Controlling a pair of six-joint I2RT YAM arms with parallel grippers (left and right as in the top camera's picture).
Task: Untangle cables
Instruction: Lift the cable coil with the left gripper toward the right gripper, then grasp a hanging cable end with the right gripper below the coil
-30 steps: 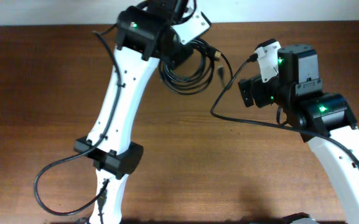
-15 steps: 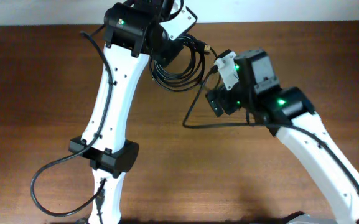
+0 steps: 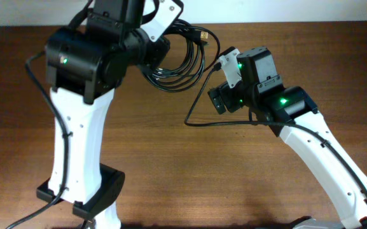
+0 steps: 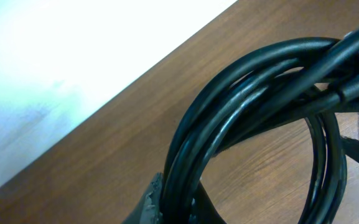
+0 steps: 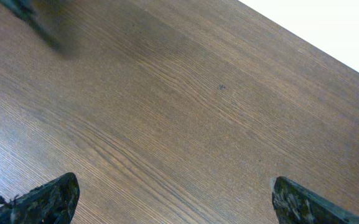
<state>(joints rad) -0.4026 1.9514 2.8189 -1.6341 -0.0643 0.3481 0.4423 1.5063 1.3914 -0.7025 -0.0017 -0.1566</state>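
The cables (image 3: 184, 62) are a coil of thin black cords hanging from my left gripper (image 3: 152, 49) near the table's far edge. A gold-tipped plug end (image 3: 203, 35) sticks out at the coil's upper right. In the left wrist view the cords (image 4: 254, 93) pass between my fingers (image 4: 151, 202), which are shut on them. My right gripper (image 3: 217, 100) is just right of the coil and apart from it. In the right wrist view it (image 5: 173, 202) is wide open with only bare wood between the fingertips (image 5: 48, 199).
The brown wooden table (image 3: 170, 165) ends at a white wall along the far edge (image 3: 297, 22). A thin black wire (image 3: 193, 114) loops out from my right arm over the table. My raised left arm (image 3: 81, 108) covers much of the left side.
My left arm has risen and swung left, carrying the coil slightly up and left. My right arm moved left toward the coil a second ago and has held still since.
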